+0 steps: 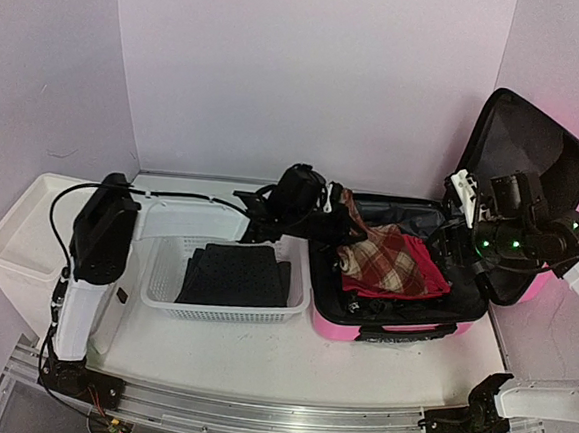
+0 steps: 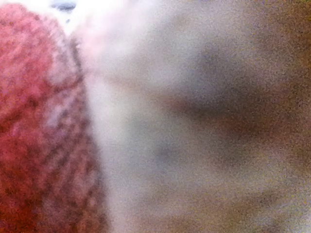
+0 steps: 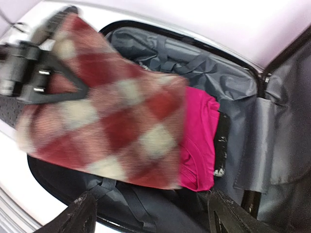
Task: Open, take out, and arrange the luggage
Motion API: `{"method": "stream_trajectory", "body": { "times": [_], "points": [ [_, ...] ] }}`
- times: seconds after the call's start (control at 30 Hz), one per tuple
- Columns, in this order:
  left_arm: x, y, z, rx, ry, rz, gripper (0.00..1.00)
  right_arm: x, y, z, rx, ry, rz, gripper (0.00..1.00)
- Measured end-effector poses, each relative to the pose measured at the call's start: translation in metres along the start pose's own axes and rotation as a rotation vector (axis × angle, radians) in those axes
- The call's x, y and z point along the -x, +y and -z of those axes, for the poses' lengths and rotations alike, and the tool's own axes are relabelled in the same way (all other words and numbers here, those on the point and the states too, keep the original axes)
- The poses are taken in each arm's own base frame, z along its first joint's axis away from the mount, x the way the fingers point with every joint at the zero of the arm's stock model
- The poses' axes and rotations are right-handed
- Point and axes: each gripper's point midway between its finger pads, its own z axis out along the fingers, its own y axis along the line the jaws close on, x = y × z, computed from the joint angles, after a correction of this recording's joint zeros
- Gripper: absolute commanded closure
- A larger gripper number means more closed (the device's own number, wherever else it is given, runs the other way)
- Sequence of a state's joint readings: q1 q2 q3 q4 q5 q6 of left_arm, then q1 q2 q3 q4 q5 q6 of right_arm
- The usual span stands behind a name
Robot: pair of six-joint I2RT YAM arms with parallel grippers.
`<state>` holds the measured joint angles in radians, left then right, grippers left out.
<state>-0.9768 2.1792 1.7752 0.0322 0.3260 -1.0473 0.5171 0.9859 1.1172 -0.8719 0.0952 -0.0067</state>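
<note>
The left fingers [image 1: 333,198] are clenching a plaid cloth [image 1: 391,263] just above the open suitcase [image 1: 336,331]; the right fingers [image 3: 80,216] are hanging released beside the suitcase's raised lid.

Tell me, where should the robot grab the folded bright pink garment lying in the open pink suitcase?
Pinch the folded bright pink garment at its exposed edge nearest the suitcase lid, coming straight down. The red plaid cloth held by the left gripper hides its other side, and it lies flat, so a top-down pinch suits.
</note>
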Motion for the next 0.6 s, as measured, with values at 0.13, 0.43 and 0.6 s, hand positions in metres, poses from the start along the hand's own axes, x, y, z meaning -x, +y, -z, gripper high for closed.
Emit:
{"method": "stream_trajectory", "body": {
  "times": [0.13,0.43,0.6],
  "points": [
    [-0.002,-0.029,0.039,-0.027,0.005,-0.077,1.00,0.001,-0.004,0.009,-0.018,-0.002,-0.028,0.22],
    [-0.012,0.045,0.112,0.069,0.112,-0.075,1.00,-0.012,0.002,-0.004,0.005,0.080,-0.053,0.26],
    [-0.009,0.112,0.155,0.191,0.152,-0.016,1.00,-0.012,0.004,-0.004,0.017,0.086,-0.057,0.27]
  ]
}}
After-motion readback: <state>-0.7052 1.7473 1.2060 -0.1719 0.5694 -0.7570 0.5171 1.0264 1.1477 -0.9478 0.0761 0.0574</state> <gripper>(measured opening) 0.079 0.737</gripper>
